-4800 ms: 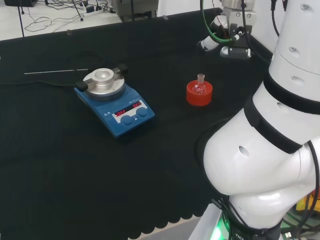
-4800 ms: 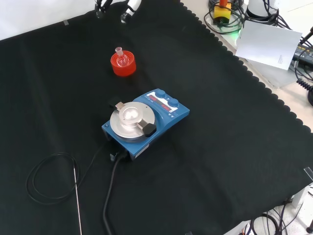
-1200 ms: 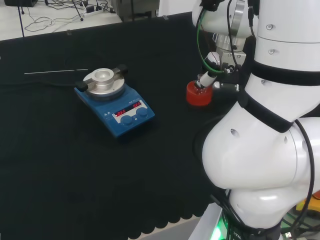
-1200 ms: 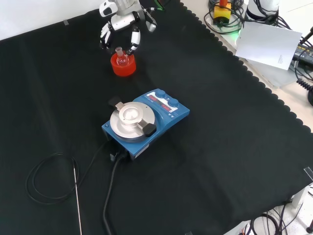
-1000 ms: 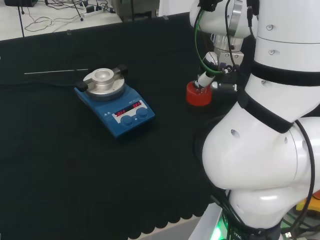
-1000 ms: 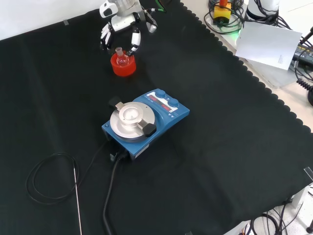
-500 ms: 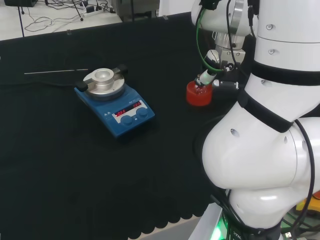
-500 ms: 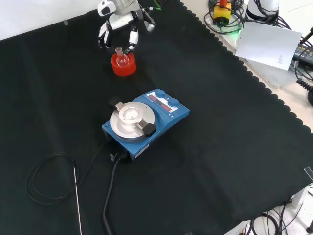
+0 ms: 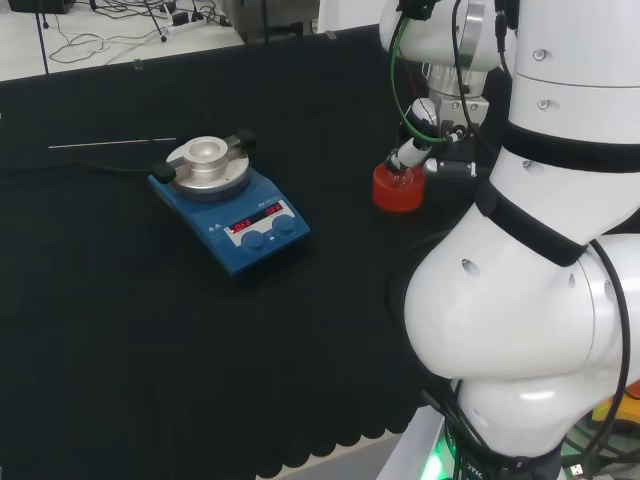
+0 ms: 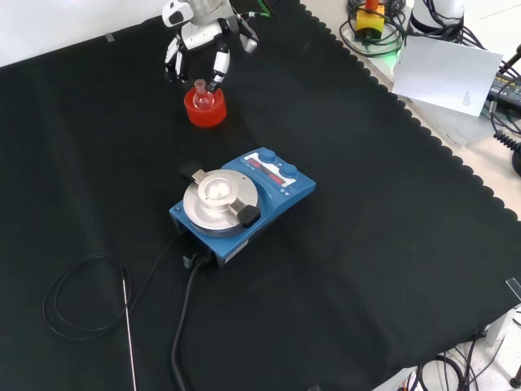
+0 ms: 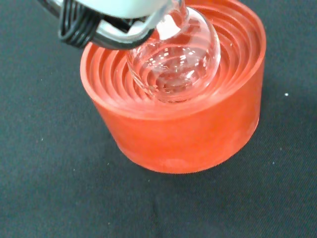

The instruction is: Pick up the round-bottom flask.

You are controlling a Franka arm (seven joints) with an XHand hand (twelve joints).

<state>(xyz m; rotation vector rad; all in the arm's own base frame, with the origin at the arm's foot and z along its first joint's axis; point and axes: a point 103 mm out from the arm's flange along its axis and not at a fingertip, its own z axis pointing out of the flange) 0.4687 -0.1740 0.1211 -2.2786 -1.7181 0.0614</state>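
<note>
Hand [image 10: 199,42] lowered from above at the far left of the worktop [image 10: 366,212] in the front view, fingers [image 10: 219,63] closing on the flask neck. Round-bottom flask [image 11: 176,62] seated in the red ribbed stand [image 11: 188,129], neck pointing straight up, long axis vertical.

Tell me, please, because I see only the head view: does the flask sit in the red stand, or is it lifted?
Observer: In the wrist view the flask rests with its bulb inside the ribbed red stand; it is not lifted.
Operator: Does the hand hold its neck?
Observer: The front view shows fingers of the hand on both sides of the neck, closing on it.
Operator: Is anything inside the flask?
Observer: In the wrist view the bulb looks clear, and I see no liquid.
</note>
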